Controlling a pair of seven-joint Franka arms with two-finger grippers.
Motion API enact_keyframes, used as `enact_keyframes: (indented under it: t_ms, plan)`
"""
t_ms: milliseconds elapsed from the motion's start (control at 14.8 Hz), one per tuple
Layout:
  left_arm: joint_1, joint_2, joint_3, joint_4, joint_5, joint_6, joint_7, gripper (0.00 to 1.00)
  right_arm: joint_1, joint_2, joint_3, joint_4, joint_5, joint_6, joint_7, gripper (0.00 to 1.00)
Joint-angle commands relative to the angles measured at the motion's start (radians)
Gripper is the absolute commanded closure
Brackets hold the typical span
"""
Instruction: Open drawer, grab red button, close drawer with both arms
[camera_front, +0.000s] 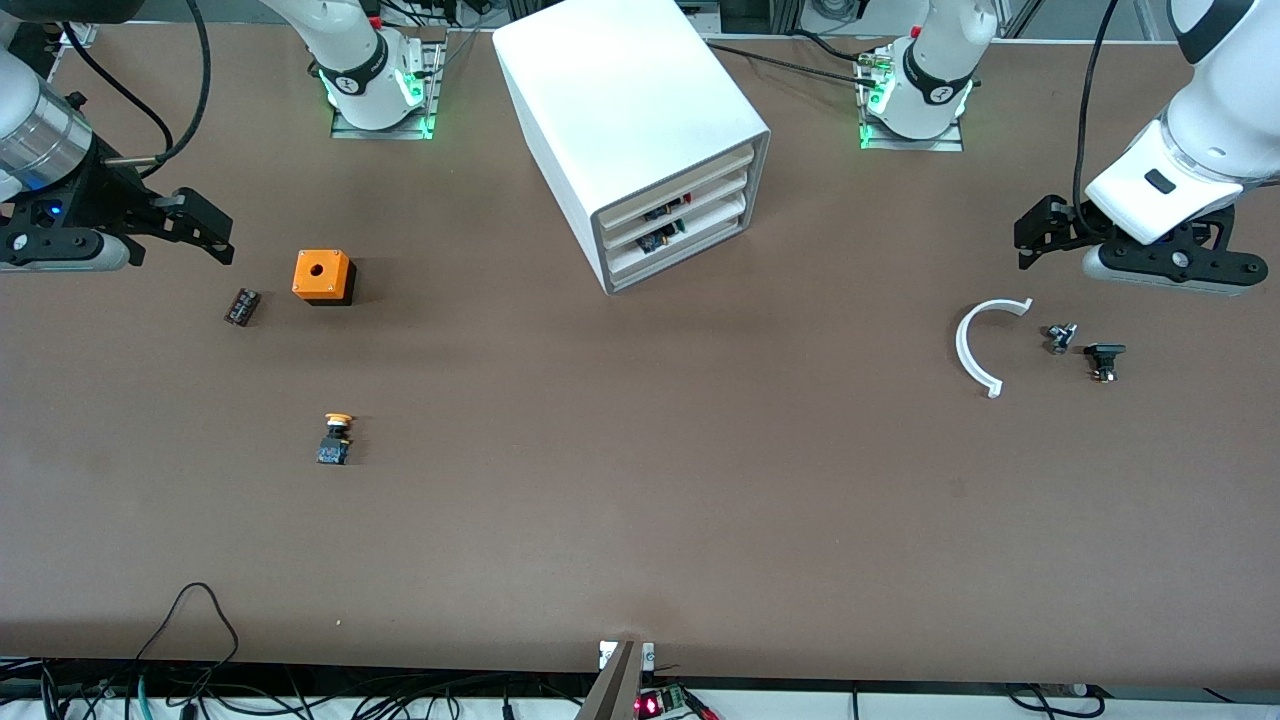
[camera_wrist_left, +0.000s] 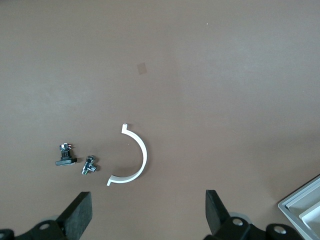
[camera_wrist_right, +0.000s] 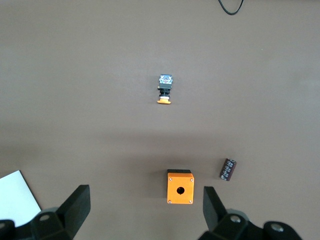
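Note:
The white cabinet (camera_front: 630, 110) stands mid-table near the robots' bases, its three drawers pushed in. The drawer (camera_front: 710, 203) is the middle one. Small dark parts show in the gaps between the drawer fronts; the button is hidden. My left gripper (camera_front: 1035, 235) (camera_wrist_left: 148, 205) hangs open and empty over the left arm's end of the table, above a white half ring (camera_wrist_left: 134, 156). My right gripper (camera_front: 205, 228) (camera_wrist_right: 145, 202) hangs open and empty over the right arm's end, close to the orange cube (camera_wrist_right: 180, 187).
The orange cube (camera_front: 323, 276) and a dark cylinder (camera_front: 242, 306) lie at the right arm's end; a yellow-capped switch (camera_front: 336, 438) lies nearer the front camera. The half ring (camera_front: 975, 347) and two small fittings (camera_front: 1060, 337) (camera_front: 1104, 358) lie at the left arm's end.

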Motion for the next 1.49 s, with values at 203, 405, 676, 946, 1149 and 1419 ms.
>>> enact_keyframes:
  t_ms: [203, 405, 676, 946, 1149, 1419]
  plan:
    - [0.004, -0.021, -0.003, -0.016, -0.005, 0.005, -0.004, 0.0, 0.002, 0.001, -0.002, 0.024, 0.004, -0.019, -0.016, 0.0]
    - [0.004, -0.021, -0.001, -0.016, -0.011, 0.005, -0.005, 0.0, 0.002, 0.004, -0.002, 0.01, -0.008, -0.024, -0.008, 0.0]
    - [0.01, -0.019, 0.0, -0.016, -0.029, -0.025, 0.002, 0.0, 0.002, 0.002, -0.002, -0.022, -0.014, -0.013, -0.018, 0.0]
    - [0.001, -0.002, -0.013, -0.016, -0.034, -0.101, 0.01, 0.0, 0.007, 0.022, 0.0, -0.07, -0.027, 0.001, -0.019, 0.0]
    - [0.001, 0.024, -0.033, -0.017, -0.138, -0.234, 0.015, 0.0, 0.021, 0.056, 0.004, -0.062, -0.023, 0.051, -0.057, 0.0]
    - [0.002, 0.106, -0.033, -0.017, -0.345, -0.386, 0.015, 0.0, 0.082, 0.169, 0.004, 0.043, -0.022, 0.096, 0.025, 0.0]
